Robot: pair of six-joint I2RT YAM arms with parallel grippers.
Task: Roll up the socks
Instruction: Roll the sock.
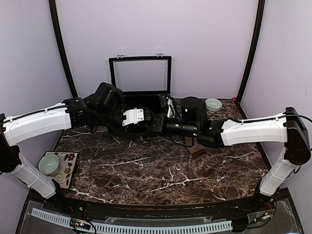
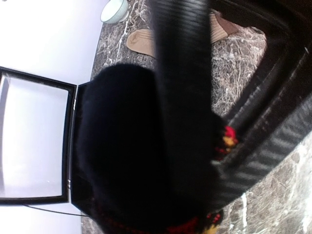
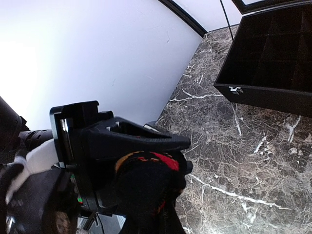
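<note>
Mid-roll at frame centre, argyle sock [image 3: 146, 180] pinched by right gripper [image 1: 158, 125], left gripper [image 3: 175, 156] around it (clamp unclear); tighter wrap likely next.

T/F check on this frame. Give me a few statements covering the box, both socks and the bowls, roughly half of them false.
1. The black box stands with its lid open. True.
2. The tan sock lies inside the box. False: it lies on the marble table, outside the box.
3. A bowl sits on a patterned tile at the near-left corner. True.
4. The argyle sock lies spread flat, away from both arms. False: it is bunched up between the two hands.
</note>
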